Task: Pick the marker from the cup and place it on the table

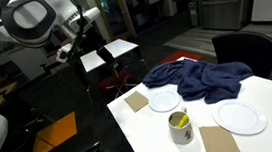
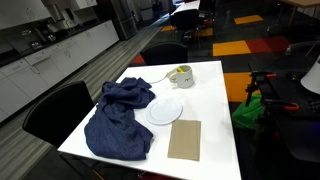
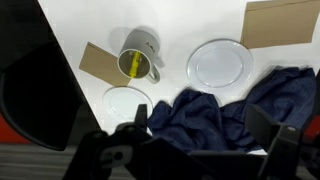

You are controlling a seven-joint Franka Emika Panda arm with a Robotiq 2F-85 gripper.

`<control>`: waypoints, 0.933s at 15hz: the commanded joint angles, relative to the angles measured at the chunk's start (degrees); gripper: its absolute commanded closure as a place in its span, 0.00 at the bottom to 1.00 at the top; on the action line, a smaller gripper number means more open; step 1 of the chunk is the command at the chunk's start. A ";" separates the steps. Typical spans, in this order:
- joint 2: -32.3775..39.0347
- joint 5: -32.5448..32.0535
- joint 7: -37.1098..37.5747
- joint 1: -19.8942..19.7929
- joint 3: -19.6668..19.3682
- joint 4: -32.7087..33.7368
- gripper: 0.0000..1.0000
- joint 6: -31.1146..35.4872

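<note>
The whitish-grey cup (image 3: 141,52) stands on the white table (image 3: 95,20) with the yellow marker (image 3: 133,64) inside it. Both exterior views show the cup (image 1: 180,129) (image 2: 180,76), and one shows the marker (image 1: 179,118) sticking up from it. My gripper (image 3: 195,107) is open and empty, high above the table and well apart from the cup. Its two dark fingers frame the bottom of the wrist view. The arm (image 1: 31,16) hovers off the table's edge.
A crumpled dark blue cloth (image 3: 230,115) (image 1: 201,77) (image 2: 118,120) lies on the table. Two white plates (image 3: 220,63) (image 3: 127,103) and two tan mats (image 3: 100,62) (image 3: 282,20) lie around the cup. A black chair (image 1: 244,48) stands at the far side.
</note>
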 commanded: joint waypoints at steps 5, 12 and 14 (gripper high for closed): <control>8.73 -3.53 6.05 -9.68 -0.54 0.71 0.00 17.32; 21.32 -9.56 10.04 -14.43 1.30 1.16 0.00 32.38; 24.09 -13.08 14.11 -16.65 2.31 1.32 0.00 34.27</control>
